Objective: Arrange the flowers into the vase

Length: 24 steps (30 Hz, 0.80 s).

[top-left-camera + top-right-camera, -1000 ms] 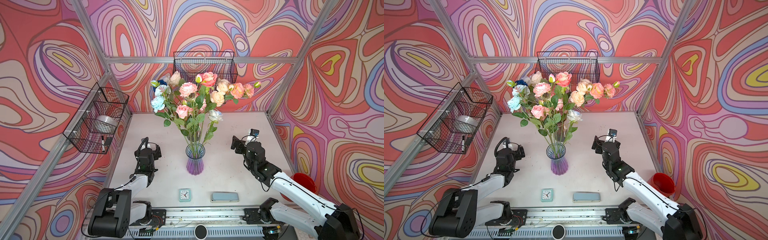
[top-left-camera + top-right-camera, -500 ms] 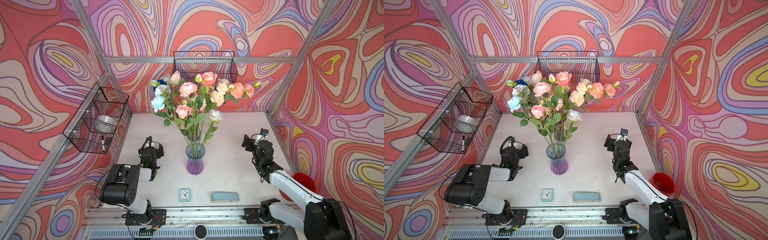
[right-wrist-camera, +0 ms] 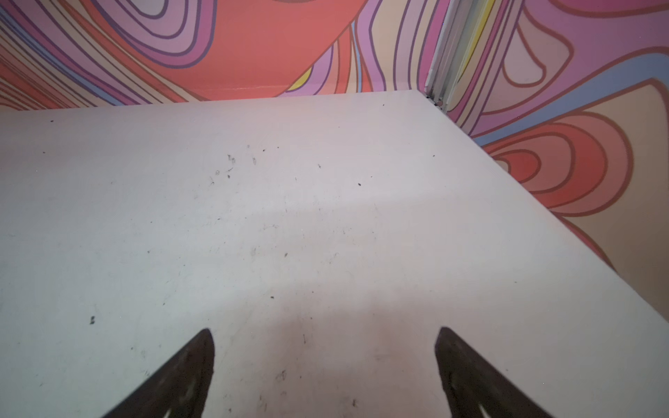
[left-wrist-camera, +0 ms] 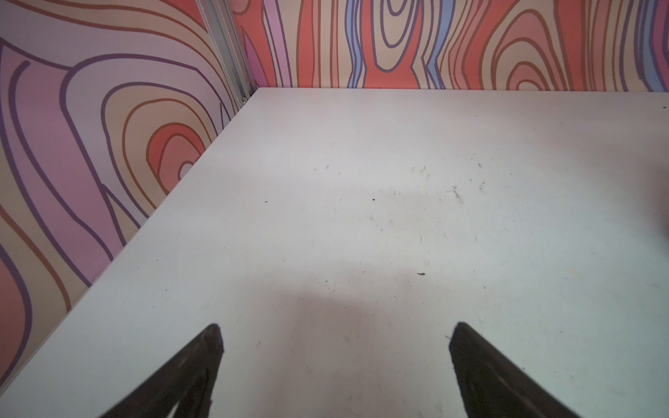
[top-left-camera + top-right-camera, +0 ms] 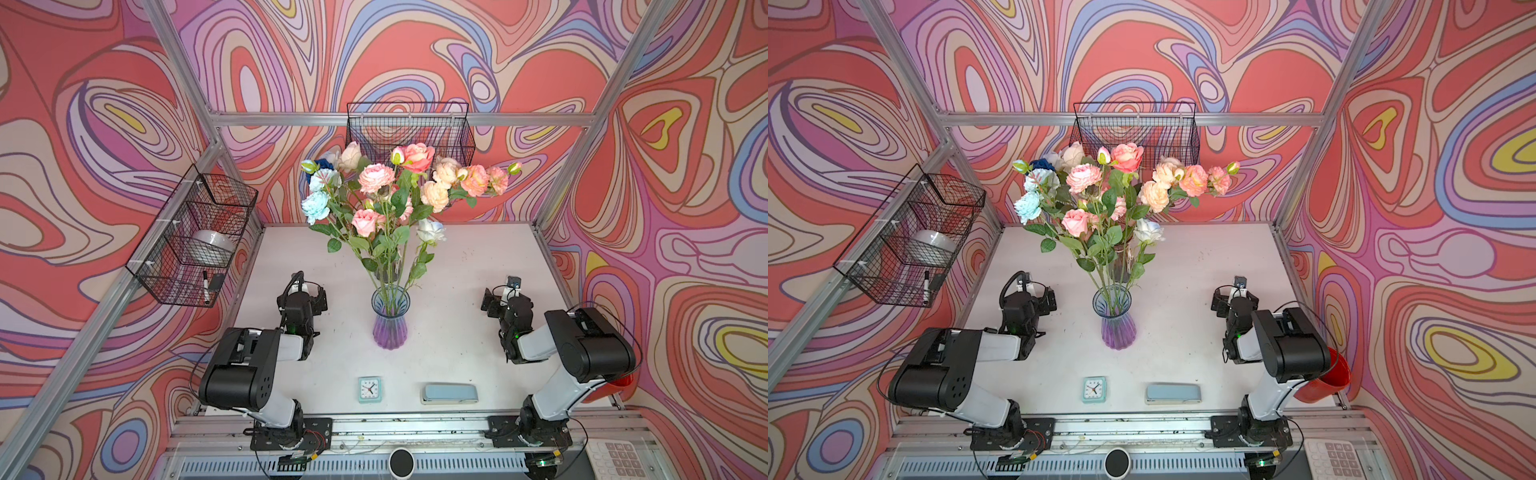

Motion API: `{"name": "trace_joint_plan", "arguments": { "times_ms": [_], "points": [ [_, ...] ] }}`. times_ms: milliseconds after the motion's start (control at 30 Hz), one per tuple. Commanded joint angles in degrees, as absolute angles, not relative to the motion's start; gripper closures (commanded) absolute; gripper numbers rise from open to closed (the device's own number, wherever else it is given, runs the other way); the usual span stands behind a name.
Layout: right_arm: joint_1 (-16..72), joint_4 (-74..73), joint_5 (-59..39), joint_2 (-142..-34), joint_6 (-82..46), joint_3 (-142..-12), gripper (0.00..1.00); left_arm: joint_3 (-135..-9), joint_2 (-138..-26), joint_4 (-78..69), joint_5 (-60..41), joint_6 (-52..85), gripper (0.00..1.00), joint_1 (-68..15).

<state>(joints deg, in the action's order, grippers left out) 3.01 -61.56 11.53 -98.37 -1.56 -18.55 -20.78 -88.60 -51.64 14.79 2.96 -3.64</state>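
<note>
Black fingers of the left hand [image 4: 335, 336] stood wide apart and empty over the bare white worktop [image 4: 362, 217] near its left edge. The right hand [image 3: 325, 338] gaped likewise, empty, near the right edge. The leafy pink, peach, cream and blue roses [image 5: 390, 195] stood upright in the ribbed purple glass vase [image 5: 390, 328] mid-worktop, well apart from both hands. No loose stem showed, so the arranging looked done; next, probably, only parking the arms. The small teal clock [image 5: 369, 389] and pale blue oblong case [image 5: 449, 393] by the front edge blocked nothing.
</note>
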Motion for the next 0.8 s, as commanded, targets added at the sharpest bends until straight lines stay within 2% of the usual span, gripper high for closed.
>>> {"name": "trace_joint_plan", "arguments": {
  "times_ms": [0, 33, 133, 767],
  "points": [
    [2.51, -61.43, 10.12, -98.33, -0.74, -23.8, 0.02, -21.09, -88.82, -52.56, 14.76, 1.95, 0.0, -3.21],
    [2.38, -56.77, 10.71, -98.0, -1.47, -25.75, 0.02, -21.09, -88.8, -52.56, 14.73, 1.98, 0.0, -3.25],
    [1.86, -55.49, 10.62, -98.33, -2.19, -26.55, 0.02, -21.09, -88.78, -52.56, 14.72, 2.0, 0.0, -3.27],
    [1.4, -56.01, 10.74, -98.17, -2.37, -26.37, 0.01, -20.98, -88.68, -52.73, 14.75, 2.03, 0.0, -3.25]
  ]
}}
